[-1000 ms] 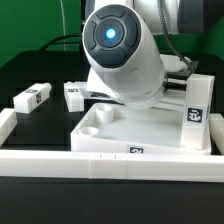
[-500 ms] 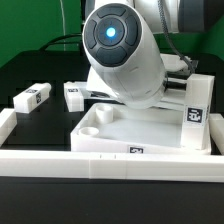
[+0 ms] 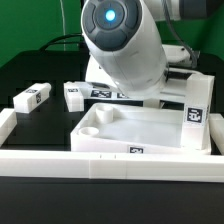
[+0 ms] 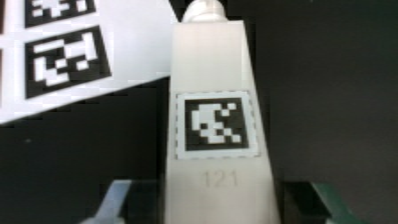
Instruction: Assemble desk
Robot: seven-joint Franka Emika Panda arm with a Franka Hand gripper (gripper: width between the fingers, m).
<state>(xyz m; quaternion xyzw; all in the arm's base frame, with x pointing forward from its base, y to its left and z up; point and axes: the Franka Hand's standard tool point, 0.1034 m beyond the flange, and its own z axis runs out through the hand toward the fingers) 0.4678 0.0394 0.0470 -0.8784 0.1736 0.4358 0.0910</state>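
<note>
A white square-section desk leg [image 4: 217,120] with a black-and-white tag fills the wrist view. My gripper [image 4: 222,205] is shut on its near end, one finger [image 4: 121,200] on each side. In the exterior view the arm's bulky wrist [image 3: 125,45] hides the gripper and that leg. The white rimmed tabletop [image 3: 170,146] lies in front of the arm. One leg [image 3: 195,105] stands upright at the tabletop's corner on the exterior view's right. Two loose legs [image 3: 33,97] [image 3: 73,94] lie on the black table at the exterior view's left.
The marker board [image 3: 103,93] lies behind the tabletop, partly under the arm, and its tags [image 4: 63,50] show beside the held leg in the wrist view. A long low white barrier wall [image 3: 60,163] runs along the front. A green backdrop stands behind.
The jaws have closed from wide open onto the leg. In the exterior view the arm's wrist has since risen slightly.
</note>
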